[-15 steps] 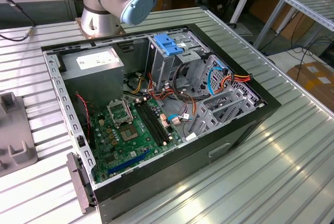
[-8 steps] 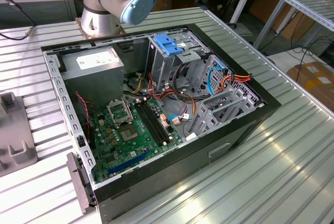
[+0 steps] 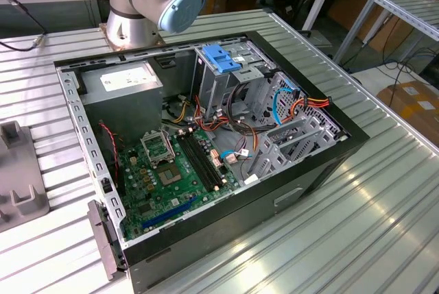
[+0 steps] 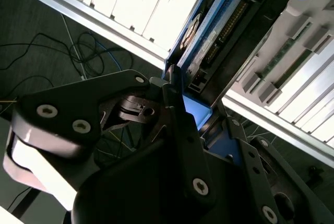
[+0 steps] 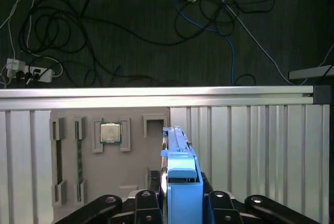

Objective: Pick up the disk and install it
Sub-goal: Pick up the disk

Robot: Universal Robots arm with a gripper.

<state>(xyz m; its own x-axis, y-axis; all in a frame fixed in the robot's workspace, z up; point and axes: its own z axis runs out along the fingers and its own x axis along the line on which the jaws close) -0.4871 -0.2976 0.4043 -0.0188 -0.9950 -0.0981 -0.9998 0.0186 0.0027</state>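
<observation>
Pickup looks done: the black robot gripper is clamped tight on the flat grey-metal disk with bright blue plastic rails, held edge-on over the ribbed aluminium table, near its edge. Installing seems the step in hand. The open black computer case waits. Its grey metal drive cage, on the exterior view's right, likely calls for square rail alignment.

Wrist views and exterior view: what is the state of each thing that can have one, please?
disk: gripped on edge by the tool, not in the computer case.
tool: shut on the disk.
computer case: lying on its side, open, inside exposed.
processor: seated in a recess of the grey holder.
</observation>
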